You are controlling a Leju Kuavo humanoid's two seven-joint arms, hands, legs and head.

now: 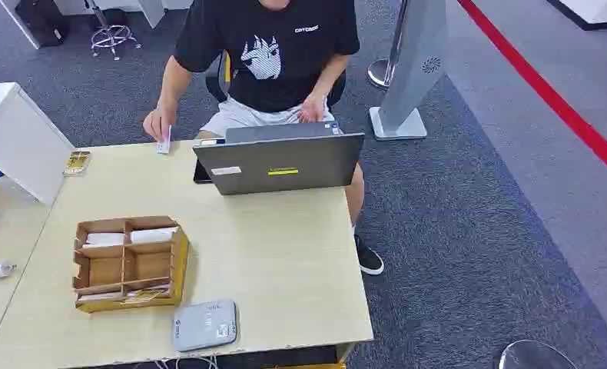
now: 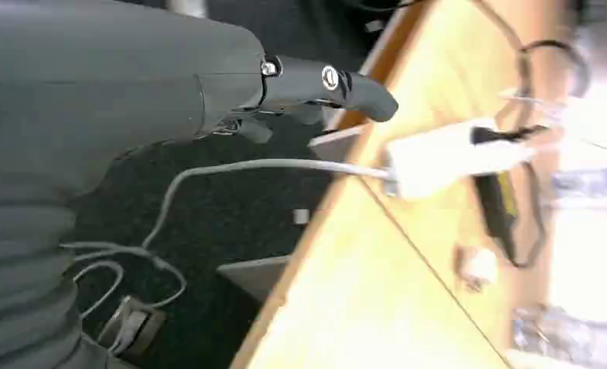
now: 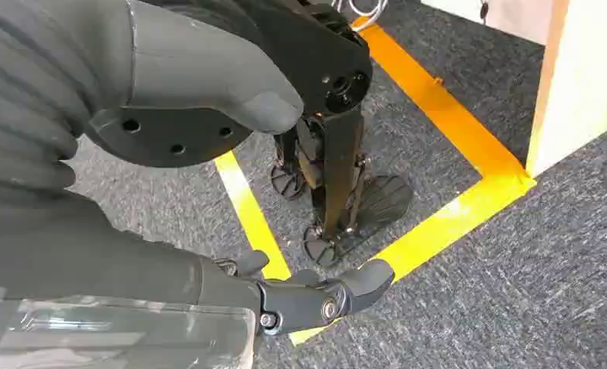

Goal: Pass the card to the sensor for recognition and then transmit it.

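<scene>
Head view, opening step by the look of it: nothing lifted yet and nothing presented for reading. Calls next for raising an arm over the table [image 1: 285, 254], taking the card [image 1: 164, 141], laying it flat on the sensor [image 1: 204, 324] at the near edge, then handing it on. Pale wood-grain laminate on the table, smooth, chipped along the near rim. Across it, a seated person [image 1: 273, 54] in a black shirt, pinching the card upright at the far edge, just beside the laptop [image 1: 285, 163]; matt grey lid, yellow sticker. Nearer, a brown cardboard box [image 1: 129, 261], divided into compartments, with white flat pieces in the far two, perhaps more cards. Rounded grey plastic on the sensor, a small label on top. Thin, stiff and white, the card: likely slippery to pinch. In the right wrist view, right hand [image 3: 208, 108] hanging over grey carpet and yellow tape, fingers [image 3: 323, 300] apart from the thumb, holding nothing. In the left wrist view, left hand [image 2: 170, 84] beside the table edge, one dark finger stretched out, the rest hidden, so cannot tell.
</scene>
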